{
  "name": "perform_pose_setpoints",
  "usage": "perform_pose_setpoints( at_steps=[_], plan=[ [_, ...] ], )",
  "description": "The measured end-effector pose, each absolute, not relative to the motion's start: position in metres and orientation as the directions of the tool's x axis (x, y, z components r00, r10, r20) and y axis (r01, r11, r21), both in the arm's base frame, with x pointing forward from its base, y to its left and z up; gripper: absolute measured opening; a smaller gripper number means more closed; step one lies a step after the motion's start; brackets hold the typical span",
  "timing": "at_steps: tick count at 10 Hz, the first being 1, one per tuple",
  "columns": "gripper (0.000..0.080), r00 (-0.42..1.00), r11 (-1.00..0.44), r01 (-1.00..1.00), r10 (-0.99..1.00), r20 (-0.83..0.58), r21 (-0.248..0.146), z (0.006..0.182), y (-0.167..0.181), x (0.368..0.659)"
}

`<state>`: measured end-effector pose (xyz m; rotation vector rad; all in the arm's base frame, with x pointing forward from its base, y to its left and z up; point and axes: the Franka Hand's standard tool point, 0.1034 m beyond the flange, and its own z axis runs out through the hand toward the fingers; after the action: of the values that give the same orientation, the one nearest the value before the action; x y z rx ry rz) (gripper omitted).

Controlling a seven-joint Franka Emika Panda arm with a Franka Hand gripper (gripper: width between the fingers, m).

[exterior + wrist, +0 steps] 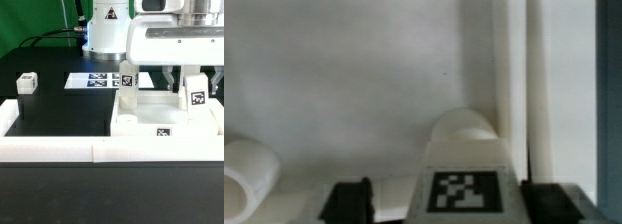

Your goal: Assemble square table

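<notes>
The square table's white slab (150, 112) lies on the black table at the exterior view's right, with a tag (163, 131) on its front edge. Two white tagged legs stand upright on it, one (127, 78) at its far left corner and one (197, 95) at the right. My gripper (197, 85) (448, 205) straddles the right leg (464, 165). One black finger (548, 200) is against that leg. The other finger (349, 200) stands a small gap off it. A third small tagged block (27, 83) lies alone at the far left.
The marker board (98, 80) lies flat behind the slab's left side. A long low white border wall (60, 150) runs along the front and up the left. The robot's white base (105, 35) stands at the back. A rounded white part (242, 180) shows beside the slab's inner wall.
</notes>
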<state>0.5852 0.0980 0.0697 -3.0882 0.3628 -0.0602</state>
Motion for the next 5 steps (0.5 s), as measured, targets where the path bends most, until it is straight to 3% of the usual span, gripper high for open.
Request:
perform_pose_setpoints(
  at_steps=[1, 5],
  plan=[
    [0.0289, 0.972, -0.972, -0.232, -0.233, 0.035, -0.036, 0.0696, 0.0976, 0.5851],
    [0.0289, 0.859, -0.859, -0.51, -0.512, 0.022, -0.046, 0.0695, 0.0984, 0.585]
  ],
)
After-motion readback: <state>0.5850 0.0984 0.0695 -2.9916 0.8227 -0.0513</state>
